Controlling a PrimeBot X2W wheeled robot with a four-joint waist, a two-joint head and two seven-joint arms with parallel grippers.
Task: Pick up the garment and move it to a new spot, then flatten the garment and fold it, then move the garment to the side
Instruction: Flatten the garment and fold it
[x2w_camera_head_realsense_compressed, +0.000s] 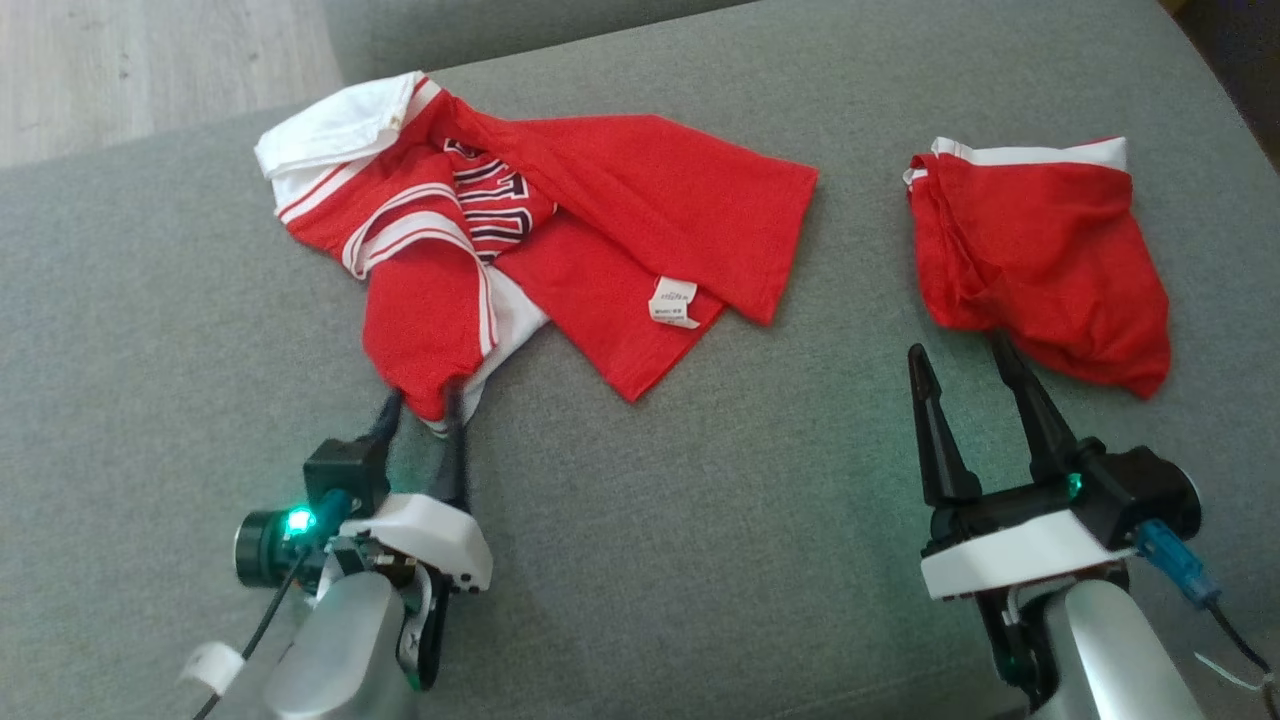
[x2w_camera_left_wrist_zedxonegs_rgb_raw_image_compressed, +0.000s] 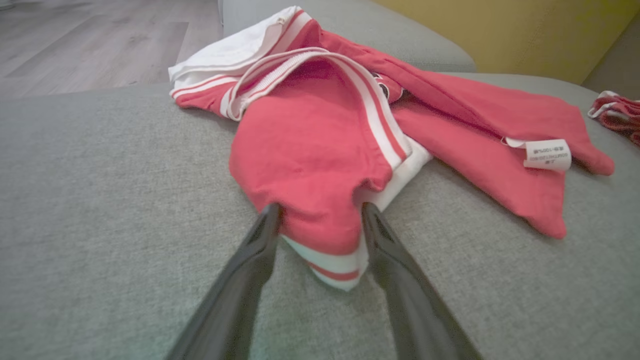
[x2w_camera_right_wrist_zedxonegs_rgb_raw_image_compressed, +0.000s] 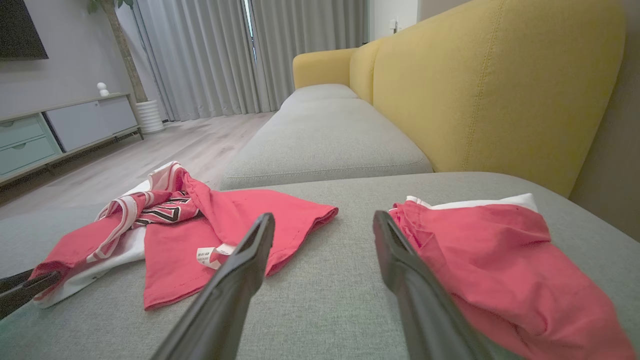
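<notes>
So, the red jersey (x2w_camera_head_realsense_compressed: 600, 230) is lying crumpled on the grey sofa seat (x2w_camera_head_realsense_compressed: 700, 520), towards the robot's left. It's got white striped trim, and some dark lettering peeks out from a fold in the middle. A white care label (x2w_camera_head_realsense_compressed: 673, 303) sits face up on the flap nearest the middle of the cushion.

The left gripper (x2w_camera_head_realsense_compressed: 425, 410) is right down at the nearest corner of the jersey. In the left wrist view you can see it (x2w_camera_left_wrist_zedxonegs_rgb_raw_image_compressed: 320, 210) spread wide, with the red-and-white hem corner bulging between the two dark fingers, one on either side. It isn't pinching anything; the cloth is just sitting in the gap.

The right gripper (x2w_camera_head_realsense_compressed: 958, 348) is splayed wide too, with nothing between its fingers but bare cushion. It sits low over the seat on the right. Its outer fingertip is right at the near edge of a pair of red shorts (x2w_camera_head_realsense_compressed: 1040, 250) with a white waistband, though I honestly can't tell if it's touching them. The shorts lie well apart from the jersey. The yellow backrest (x2w_camera_right_wrist_zedxonegs_rgb_raw_image_compressed: 500, 90) is behind them.
</notes>
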